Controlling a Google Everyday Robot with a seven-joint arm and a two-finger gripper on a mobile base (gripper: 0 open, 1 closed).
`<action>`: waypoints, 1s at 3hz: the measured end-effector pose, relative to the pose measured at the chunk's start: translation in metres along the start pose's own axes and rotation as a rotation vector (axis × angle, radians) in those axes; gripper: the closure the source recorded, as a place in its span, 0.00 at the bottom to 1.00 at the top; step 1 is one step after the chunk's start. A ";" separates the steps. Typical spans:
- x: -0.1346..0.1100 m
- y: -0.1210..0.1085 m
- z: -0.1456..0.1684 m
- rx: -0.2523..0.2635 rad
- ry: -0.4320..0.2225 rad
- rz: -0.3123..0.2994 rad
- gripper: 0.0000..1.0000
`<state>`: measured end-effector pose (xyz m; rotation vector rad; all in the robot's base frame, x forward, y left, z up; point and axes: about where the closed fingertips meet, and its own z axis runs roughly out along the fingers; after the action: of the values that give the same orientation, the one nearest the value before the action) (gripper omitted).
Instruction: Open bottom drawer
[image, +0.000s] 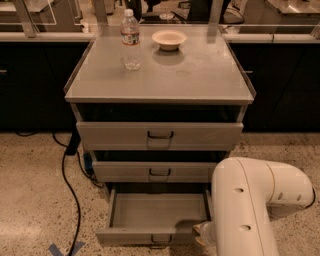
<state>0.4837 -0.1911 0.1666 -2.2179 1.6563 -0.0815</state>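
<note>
The bottom drawer (157, 210) of the grey metal cabinet stands pulled out toward me, its plain grey tray showing bare. Its slim front panel carries a small dark handle (160, 240) at the centre. My gripper (202, 233) sits low at the drawer's front right corner, mostly hidden behind my white arm (250, 200). Only a small pale part of it shows beside the front panel.
Above are the middle drawer (160, 171) and top drawer (160, 135), both nearly shut. A water bottle (131, 40) and a bowl (169, 38) stand on the cabinet top. A black cable (70, 185) runs over the speckled floor at left, near blue tape (62, 249).
</note>
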 end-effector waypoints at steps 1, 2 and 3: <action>-0.002 0.001 0.000 -0.007 -0.001 -0.001 1.00; -0.004 0.007 -0.001 -0.011 -0.004 -0.001 1.00; -0.005 0.007 -0.002 -0.011 -0.004 -0.001 1.00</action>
<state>0.4757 -0.1886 0.1672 -2.2260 1.6571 -0.0683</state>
